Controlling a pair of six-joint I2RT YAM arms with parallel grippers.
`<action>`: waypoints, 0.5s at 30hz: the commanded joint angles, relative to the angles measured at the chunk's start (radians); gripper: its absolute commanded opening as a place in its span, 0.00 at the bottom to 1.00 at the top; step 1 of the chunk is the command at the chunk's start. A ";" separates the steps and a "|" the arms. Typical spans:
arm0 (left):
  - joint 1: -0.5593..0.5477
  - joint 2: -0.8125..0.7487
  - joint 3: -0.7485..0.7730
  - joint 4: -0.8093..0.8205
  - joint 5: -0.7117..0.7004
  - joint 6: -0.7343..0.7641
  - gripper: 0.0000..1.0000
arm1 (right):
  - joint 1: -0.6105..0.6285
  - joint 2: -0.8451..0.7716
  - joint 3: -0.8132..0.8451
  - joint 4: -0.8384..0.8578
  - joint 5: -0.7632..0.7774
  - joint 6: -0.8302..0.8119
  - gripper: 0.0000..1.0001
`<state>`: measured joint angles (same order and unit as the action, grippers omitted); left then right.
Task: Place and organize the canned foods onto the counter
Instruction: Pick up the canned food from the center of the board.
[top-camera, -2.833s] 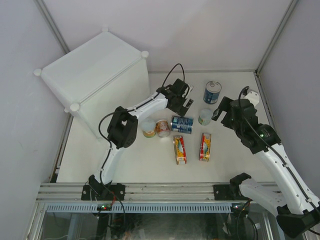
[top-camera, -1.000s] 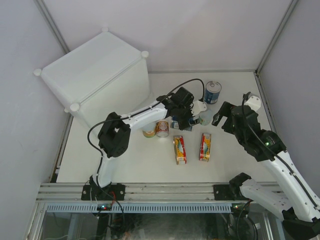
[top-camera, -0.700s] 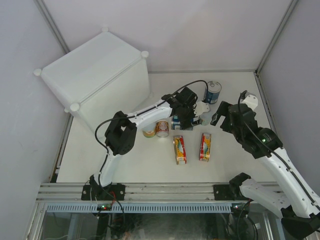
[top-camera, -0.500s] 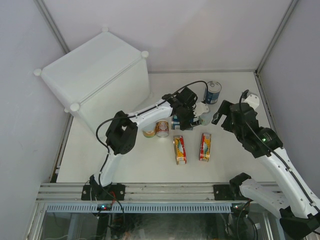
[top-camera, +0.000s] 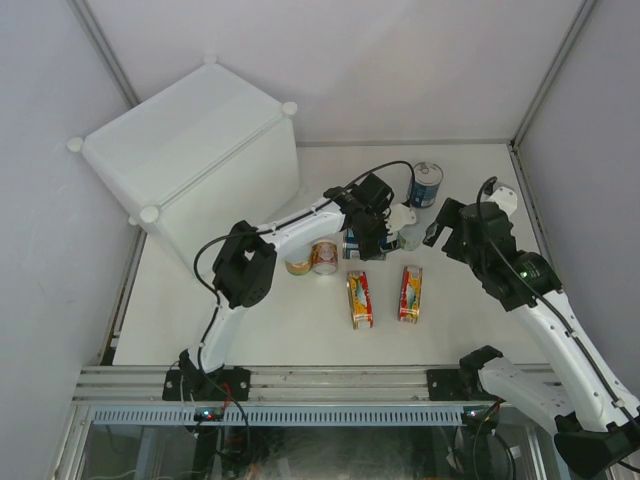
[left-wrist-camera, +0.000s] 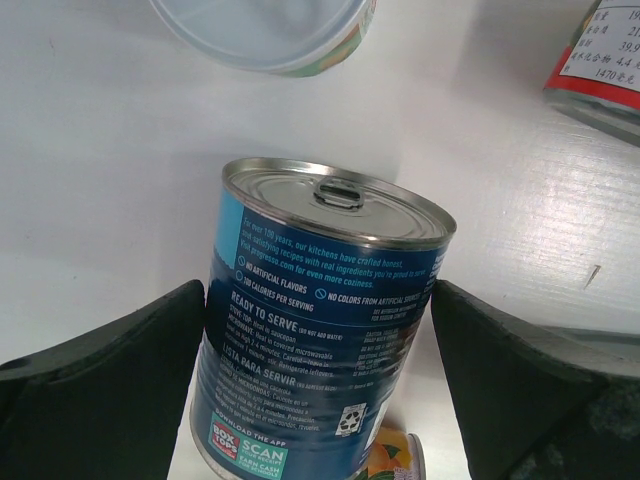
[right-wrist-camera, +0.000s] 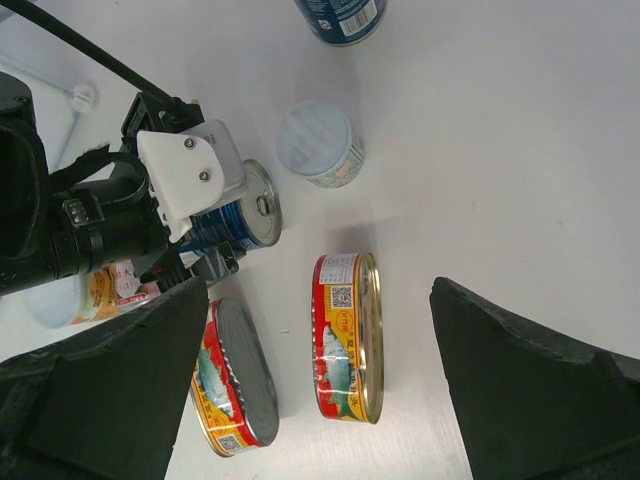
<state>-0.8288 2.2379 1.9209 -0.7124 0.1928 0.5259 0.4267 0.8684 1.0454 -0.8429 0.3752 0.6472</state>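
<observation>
A tall blue can (left-wrist-camera: 320, 330) lies on its side on the table, silver top facing away. My left gripper (left-wrist-camera: 320, 400) (top-camera: 372, 228) is open and straddles it, fingers close beside its sides. My right gripper (right-wrist-camera: 320, 385) (top-camera: 441, 226) hangs open high above a flat red-and-yellow tin (right-wrist-camera: 348, 335) (top-camera: 410, 292). A second flat tin (top-camera: 359, 298) lies to its left. Another blue can (top-camera: 425, 184) stands at the back. A small white-lidded can (top-camera: 410, 235) sits between the grippers. Two small cans (top-camera: 297, 262) (top-camera: 324, 257) stand left of the lying can. The counter (top-camera: 190, 160) is at far left with nothing on top.
A wall runs close behind the standing blue can. A metal frame post (top-camera: 545, 90) rises at the right edge of the table. The left arm's cable (top-camera: 385, 168) loops above the lying can. The aluminium rail (top-camera: 320, 385) bounds the near edge.
The left gripper has moved across and turned, and is now round the lying blue can. The right gripper has drifted a little. No can has moved.
</observation>
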 joint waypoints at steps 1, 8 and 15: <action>0.007 0.027 0.048 -0.047 0.039 -0.023 0.96 | -0.004 0.004 -0.003 0.051 -0.005 -0.014 0.92; 0.003 0.038 0.047 -0.062 0.074 -0.041 0.96 | -0.012 0.001 -0.012 0.054 -0.012 -0.014 0.92; -0.010 0.052 0.045 -0.070 0.076 -0.047 0.97 | -0.017 -0.008 -0.021 0.054 -0.016 -0.010 0.92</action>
<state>-0.8249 2.2517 1.9343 -0.7193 0.2230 0.5152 0.4149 0.8742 1.0260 -0.8249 0.3607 0.6456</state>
